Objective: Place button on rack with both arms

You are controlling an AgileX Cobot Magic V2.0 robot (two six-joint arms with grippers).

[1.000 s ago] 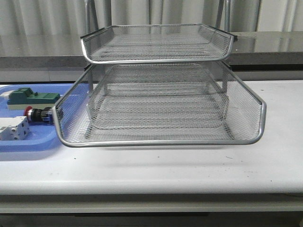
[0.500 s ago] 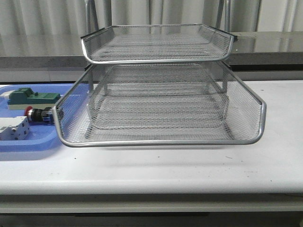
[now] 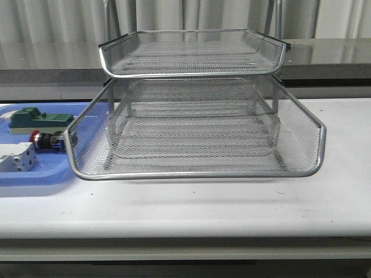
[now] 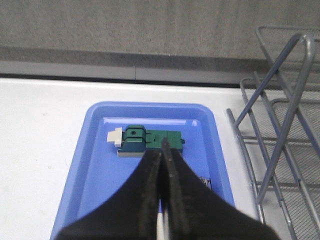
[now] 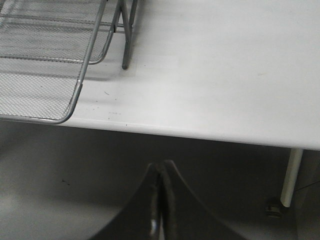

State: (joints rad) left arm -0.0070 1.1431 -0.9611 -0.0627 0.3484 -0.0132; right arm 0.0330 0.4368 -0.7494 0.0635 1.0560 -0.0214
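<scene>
My left gripper point(image 4: 161, 165) hangs over the blue tray point(image 4: 90, 165) with its 2 fingers pressed together and nothing between them; my right gripper point(image 5: 160, 190) is likewise pinched closed and empty, hanging off the table's point(image 3: 232, 208) near edge, below the corner of the rack point(image 3: 191, 127). The button point(image 3: 45, 139) lies on its side in the blue tray, just beside the rack's pulled-out middle tier, between the green block point(image 3: 35, 120) behind it and the white terminal block point(image 3: 16, 157) in front. From my left wrist it is mostly hidden under my own fingers, its dark end showing just to their right, so I place it mainly by the front view. I judge it light and rigid, hard plastic that won't give under pressure. The red mushroom head looks rounded and smooth, likely to squirt out of a pinch, and lying down the whole thing may roll. I would open my left fingers and close them across the black collar or the squarer rear block, where the sides look flatter.
</scene>
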